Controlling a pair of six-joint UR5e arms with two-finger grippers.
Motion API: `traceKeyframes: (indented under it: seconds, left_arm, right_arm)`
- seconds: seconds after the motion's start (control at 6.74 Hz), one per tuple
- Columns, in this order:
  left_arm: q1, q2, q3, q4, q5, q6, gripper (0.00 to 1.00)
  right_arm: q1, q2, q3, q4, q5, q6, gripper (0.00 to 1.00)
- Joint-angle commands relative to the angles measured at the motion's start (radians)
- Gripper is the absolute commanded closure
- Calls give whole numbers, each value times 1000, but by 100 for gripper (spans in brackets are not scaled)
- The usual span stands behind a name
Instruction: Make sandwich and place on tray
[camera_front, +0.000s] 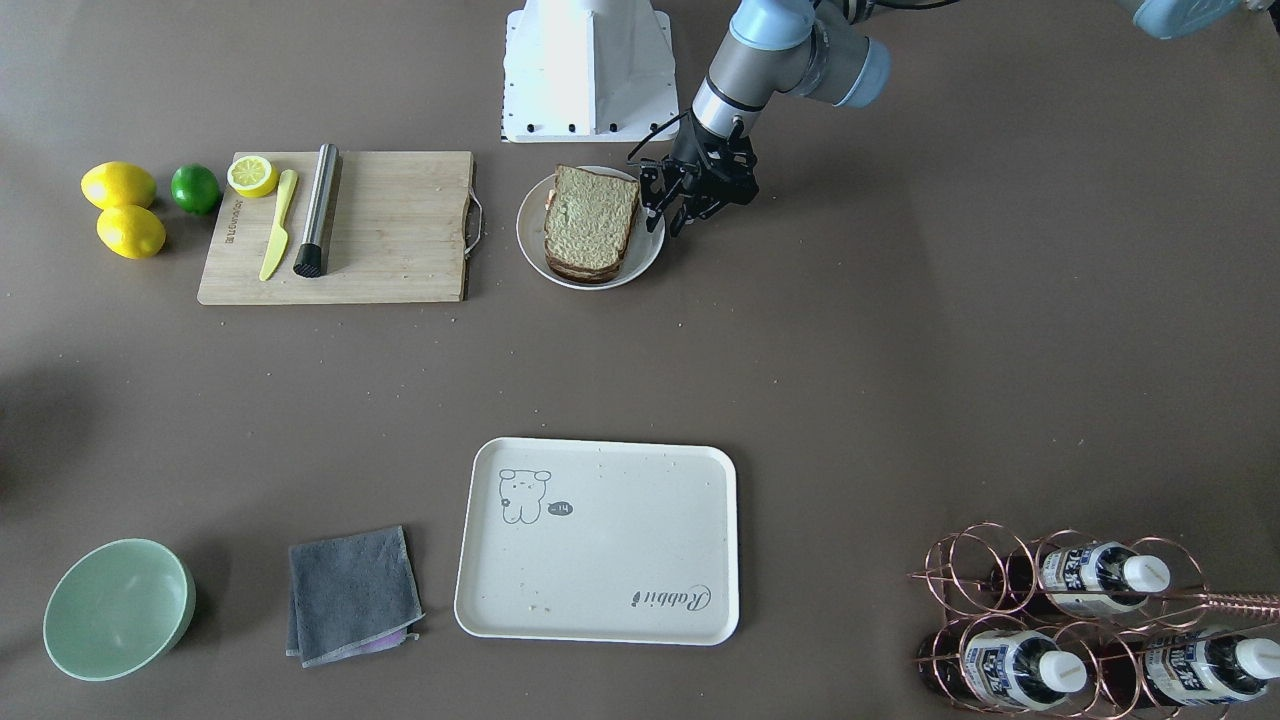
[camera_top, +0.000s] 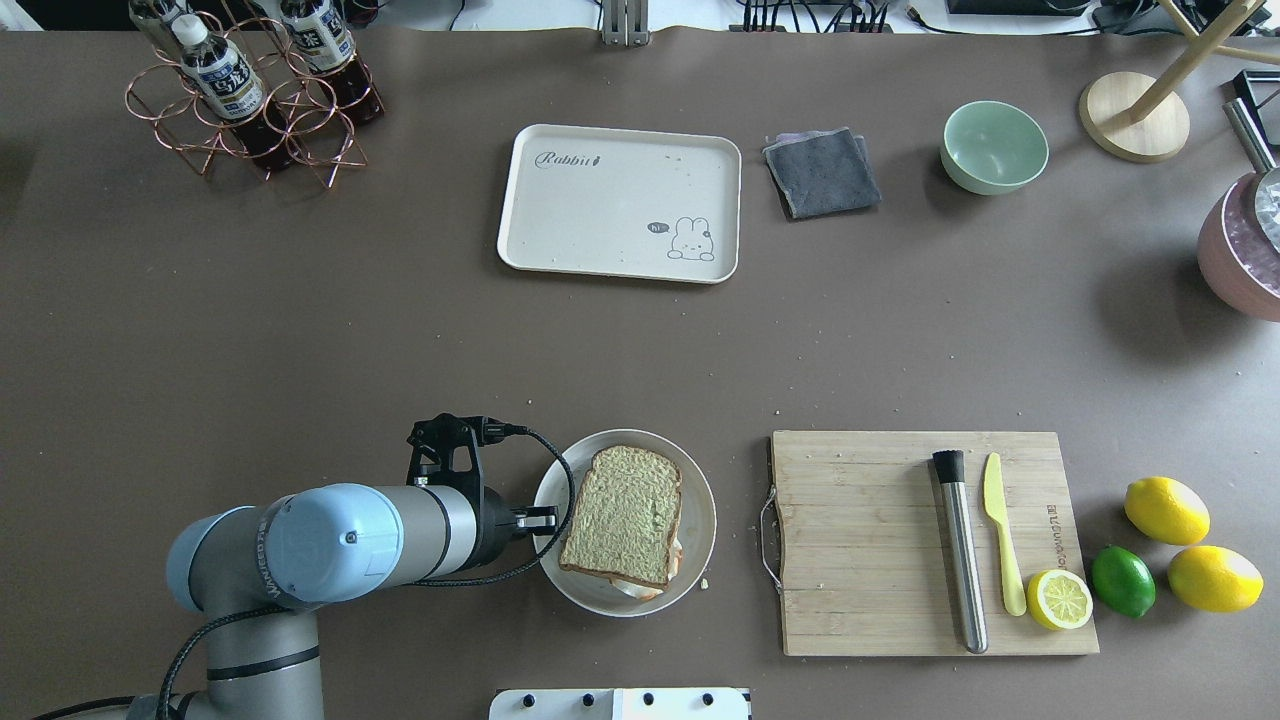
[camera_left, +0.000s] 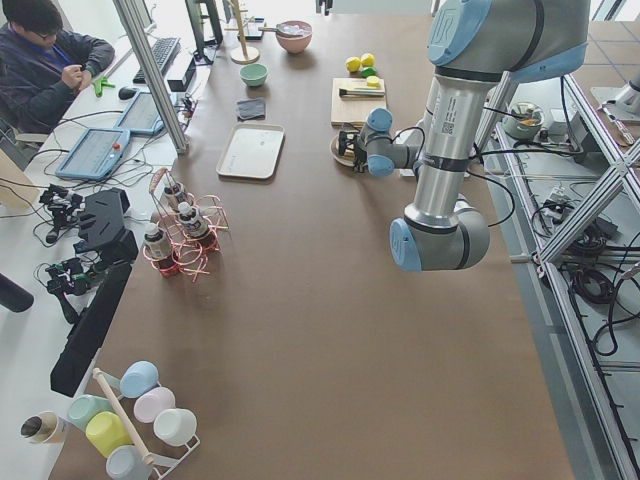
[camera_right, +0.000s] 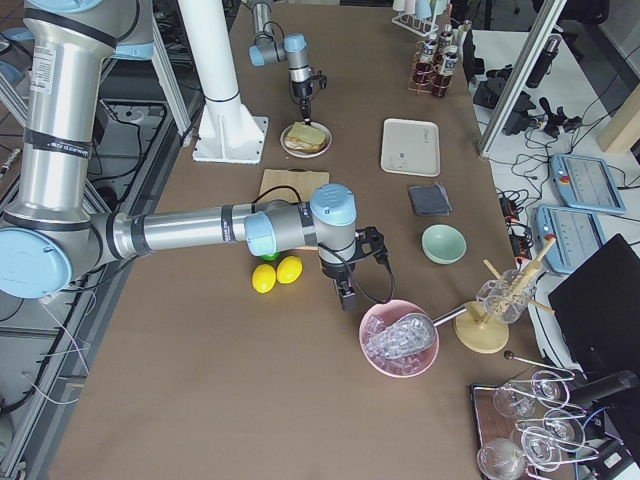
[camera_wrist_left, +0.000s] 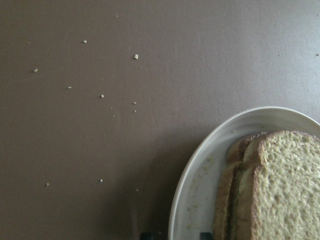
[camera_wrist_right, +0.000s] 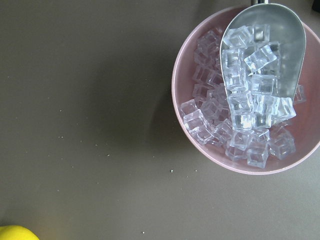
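The tray (camera_top: 620, 200), near the middle of the desk's far edge, carries the script (camera_top: 568, 159) "Rabbit" in one corner. In the opposite corner, beside a small animal drawing, a dark speech bubble (camera_top: 656, 228) reads "hi". The cutting board (camera_top: 860, 540), by the robot-side edge toward the right end, bears burnt-in lettering (camera_top: 1052, 527) too small to read. The bottle labels (camera_top: 232, 90) at the far left corner show print that cannot be made out.
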Motion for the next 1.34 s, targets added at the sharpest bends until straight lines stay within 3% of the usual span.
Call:
traceKeyframes:
  seconds: [0.0, 0.3, 0.74, 1.19]
  left_arm:
    - [-2, -3, -6, 0, -2, 0, 100]
    - [-31, -26, -9, 0, -14, 2, 100]
    - [-178, -89, 27, 5, -84, 81, 100]
    - [-326, -243, 243, 0, -181, 135, 100]
  right_arm:
    - [1, 1, -2, 0, -2, 0, 0]
    - [1, 1, -15, 9, -4, 0, 0]
    - [13, -14, -55, 0, -4, 0, 0]
    - [67, -35, -124, -27, 10, 12, 0]
